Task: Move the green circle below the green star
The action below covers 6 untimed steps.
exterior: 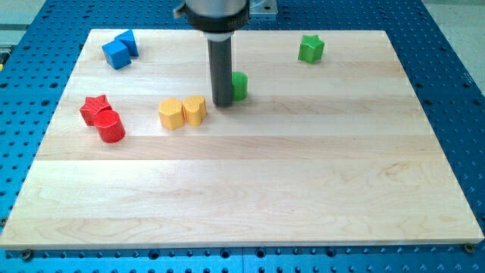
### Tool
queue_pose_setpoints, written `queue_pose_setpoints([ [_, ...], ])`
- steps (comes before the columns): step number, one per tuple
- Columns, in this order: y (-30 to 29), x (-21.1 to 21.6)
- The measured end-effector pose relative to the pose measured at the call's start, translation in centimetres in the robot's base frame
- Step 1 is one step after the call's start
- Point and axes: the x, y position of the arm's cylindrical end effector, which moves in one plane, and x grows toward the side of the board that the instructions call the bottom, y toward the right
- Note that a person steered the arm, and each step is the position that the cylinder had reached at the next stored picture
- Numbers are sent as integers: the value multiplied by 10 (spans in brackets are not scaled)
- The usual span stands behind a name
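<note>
My tip [223, 103] (a bare rod that grips nothing) touches the green circle's [239, 86] left side.

Far left: two blue blocks [120, 48] touching. Left: red star [95, 108] against red cylinder [111, 127]. Two yellow blocks [183, 111] touching, on wooden board [303, 189].

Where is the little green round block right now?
The green circle sits in the upper middle of the board, right against my tip on its right side, with the green star farther up and right.
</note>
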Motion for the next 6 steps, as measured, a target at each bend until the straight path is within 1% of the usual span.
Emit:
queue_pose_setpoints([
  [1,36,-30],
  [2,57,-45],
  [3,152,-61],
  [4,150,-62],
  [5,122,-43],
  [6,39,87],
])
